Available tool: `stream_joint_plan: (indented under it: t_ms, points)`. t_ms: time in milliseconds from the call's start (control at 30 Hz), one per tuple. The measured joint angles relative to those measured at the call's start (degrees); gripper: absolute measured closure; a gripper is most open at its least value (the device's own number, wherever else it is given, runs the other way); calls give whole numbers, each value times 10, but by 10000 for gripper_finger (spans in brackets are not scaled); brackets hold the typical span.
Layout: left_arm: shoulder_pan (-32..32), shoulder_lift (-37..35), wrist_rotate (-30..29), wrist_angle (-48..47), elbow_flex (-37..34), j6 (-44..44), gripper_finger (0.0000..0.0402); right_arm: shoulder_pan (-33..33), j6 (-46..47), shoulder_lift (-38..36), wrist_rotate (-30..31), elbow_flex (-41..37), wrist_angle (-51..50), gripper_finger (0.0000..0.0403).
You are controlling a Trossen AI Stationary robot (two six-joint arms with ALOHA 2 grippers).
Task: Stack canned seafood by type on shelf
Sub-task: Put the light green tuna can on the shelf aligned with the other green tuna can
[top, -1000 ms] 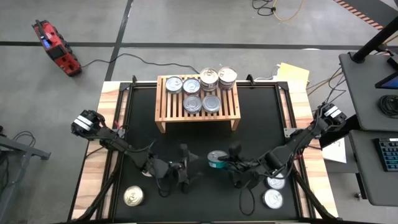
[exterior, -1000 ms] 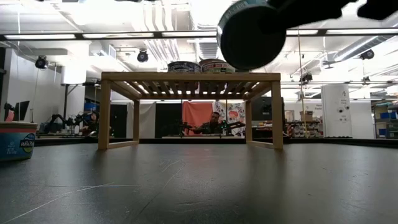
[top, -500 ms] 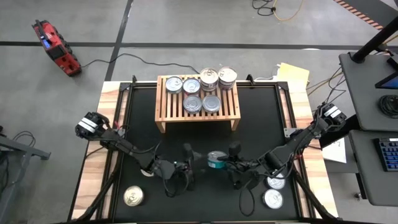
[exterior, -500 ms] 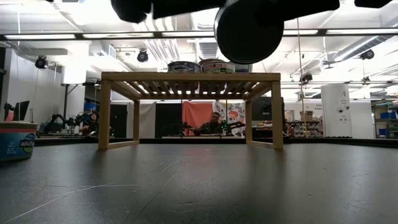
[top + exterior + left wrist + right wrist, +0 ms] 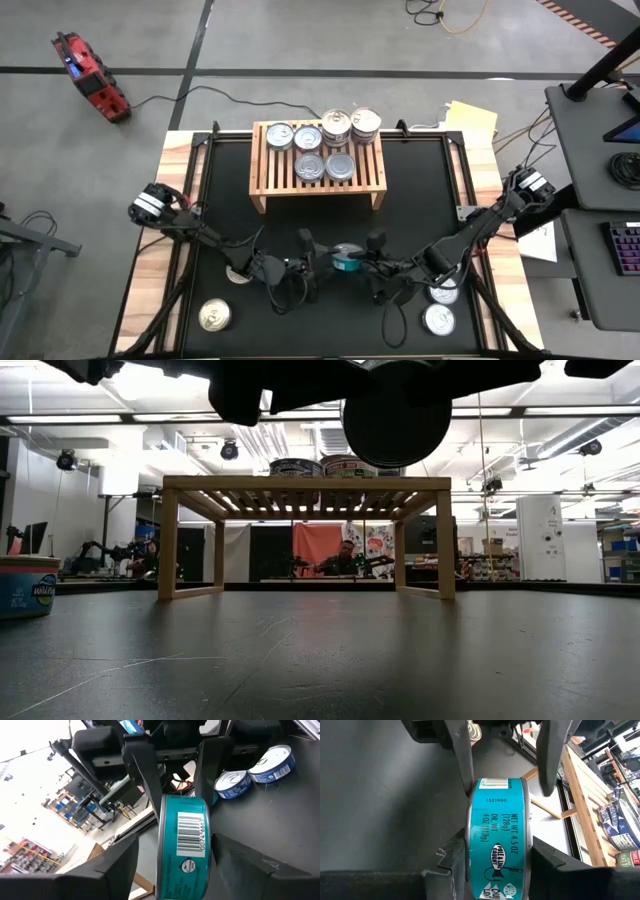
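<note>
A teal-labelled can (image 5: 347, 258) of canned seafood hangs on edge above the mat's middle, with my right gripper (image 5: 372, 262) shut on it from the right. My left gripper (image 5: 315, 262) reaches in level from the left, open. Its fingers (image 5: 117, 870) stand on either side of the can's (image 5: 182, 845) flat ends; I cannot tell whether one touches it. The light-wood shelf (image 5: 262, 170) stands at the far middle. Several cans (image 5: 308, 167) rest on its slats, and the two at its far right (image 5: 351, 124) are stacks. My right gripper pinches the teal can by its two flat ends (image 5: 468, 845), one finger on each, with the side label facing the wrist. The fingers (image 5: 451, 867) come from the table's right, slanting a little down. The can is held on edge, lifted clear of the mat (image 5: 395, 415).
Loose cans lie on the mat: a gold-lidded one (image 5: 214, 316) near left, one (image 5: 238, 274) by the left arm, and two (image 5: 443, 293) (image 5: 438, 320) near right. The low view shows a blue can (image 5: 27, 586) at its left. A person sits in the room beyond.
My left gripper has moved toward the table's right and a little down, bringing its fingers around the teal can. The can and my right gripper have kept their place.
</note>
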Motion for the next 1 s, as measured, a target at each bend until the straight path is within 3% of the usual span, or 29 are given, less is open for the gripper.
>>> stream_joint_plan:
  t_ms: [367,567,867,1000]
  points:
    - [3,2,4,-13,0,-24,220,0,0,0,0,0,2,266]
    - [2,2,6,-20,0,-23,282,0,25,0,-6,0,2,256]
    - [1,2,-2,-35,0,-36,281,-1,90,-2,-38,0,-3,187]
    - [-8,1,-44,-47,0,-29,281,1,101,-13,-38,0,-8,176]
